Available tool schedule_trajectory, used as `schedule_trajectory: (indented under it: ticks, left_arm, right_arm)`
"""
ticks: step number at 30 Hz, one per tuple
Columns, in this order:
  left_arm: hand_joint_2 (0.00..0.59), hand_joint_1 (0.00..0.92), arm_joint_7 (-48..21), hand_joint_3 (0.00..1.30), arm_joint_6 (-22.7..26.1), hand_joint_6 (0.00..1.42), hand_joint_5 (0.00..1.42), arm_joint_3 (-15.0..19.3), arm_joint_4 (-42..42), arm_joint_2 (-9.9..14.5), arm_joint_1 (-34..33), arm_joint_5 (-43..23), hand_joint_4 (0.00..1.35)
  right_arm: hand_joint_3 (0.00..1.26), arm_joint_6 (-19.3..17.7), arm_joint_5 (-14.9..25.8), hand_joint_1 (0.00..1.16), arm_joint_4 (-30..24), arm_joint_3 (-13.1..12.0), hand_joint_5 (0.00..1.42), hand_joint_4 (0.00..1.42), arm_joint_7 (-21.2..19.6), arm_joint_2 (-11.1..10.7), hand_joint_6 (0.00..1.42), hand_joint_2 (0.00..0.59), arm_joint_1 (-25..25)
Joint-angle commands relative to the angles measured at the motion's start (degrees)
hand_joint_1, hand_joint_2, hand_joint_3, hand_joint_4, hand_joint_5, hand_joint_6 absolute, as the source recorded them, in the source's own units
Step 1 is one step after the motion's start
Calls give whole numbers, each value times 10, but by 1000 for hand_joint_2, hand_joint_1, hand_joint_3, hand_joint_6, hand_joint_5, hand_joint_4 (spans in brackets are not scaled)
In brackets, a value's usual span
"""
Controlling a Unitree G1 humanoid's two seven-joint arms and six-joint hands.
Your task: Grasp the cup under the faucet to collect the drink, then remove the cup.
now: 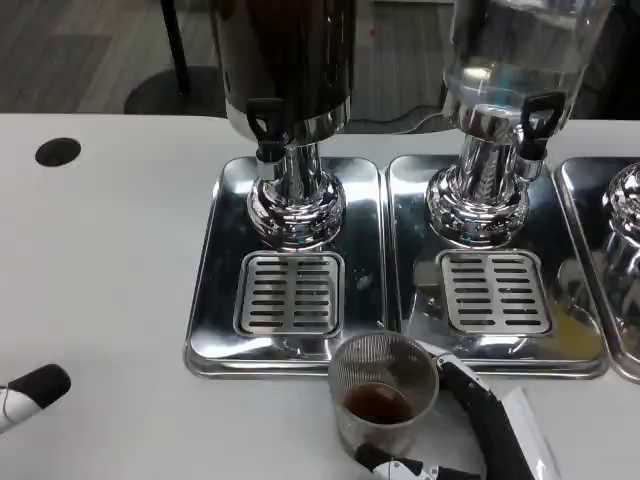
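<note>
Right hand (470, 425) is wrapping its fingers around the ribbed clear cup (384, 392), which is holding dark drink and sitting just in front of the left drip tray (215, 300), off the grate (289, 293) and clear of the dark dispenser's faucet (266, 125). You are keeping the cup upright and level while drawing it off. White table (110, 260) left of the cup is offering room; the tray lip is crowding behind. Left hand (25, 393): cannot tell how its fingers lie.

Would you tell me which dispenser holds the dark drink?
The left dispenser, behind the left drip grate; the dispenser beside it is clear.
</note>
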Motion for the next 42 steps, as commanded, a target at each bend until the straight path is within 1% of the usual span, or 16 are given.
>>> schedule_trajectory:
  ticks: [1,6,12,21,28,34,39,42]
  left_arm:
    - [28,0,-10,0,6,0,0,-2,-5,2,-5,-2,0]
    - [30,0,-13,0,8,0,0,-4,-4,2,-10,-1,0]
    - [29,0,-13,0,10,0,0,-7,-2,1,-14,-1,0]
    - [31,0,-13,0,9,0,0,-11,1,1,-18,-1,0]
    - [31,0,-11,0,9,0,0,-10,1,1,-15,-1,0]
    - [31,0,-11,0,10,0,0,-11,2,2,-17,-1,0]
    - [31,0,-10,0,11,0,0,-17,8,3,-22,3,0]
    - [31,0,-10,0,12,0,0,-21,11,3,-26,5,0]
  right_arm:
    - [297,-24,7,856,17,1,352,295,-8,3,267,227,-12]
    - [245,-31,7,845,27,1,310,219,-8,3,267,218,-16]
    - [191,-37,14,831,33,1,278,126,-1,1,233,213,-19]
    - [175,-38,18,830,32,1,253,100,3,-1,215,213,-16]
    - [166,-38,18,800,25,0,128,35,4,-3,170,215,-13]
    - [154,-38,22,794,14,-3,99,18,10,-4,145,214,-11]
    - [132,-31,30,792,10,-7,76,0,21,-6,127,214,-10]
    - [84,-28,34,782,11,-9,64,0,26,-6,109,219,-10]
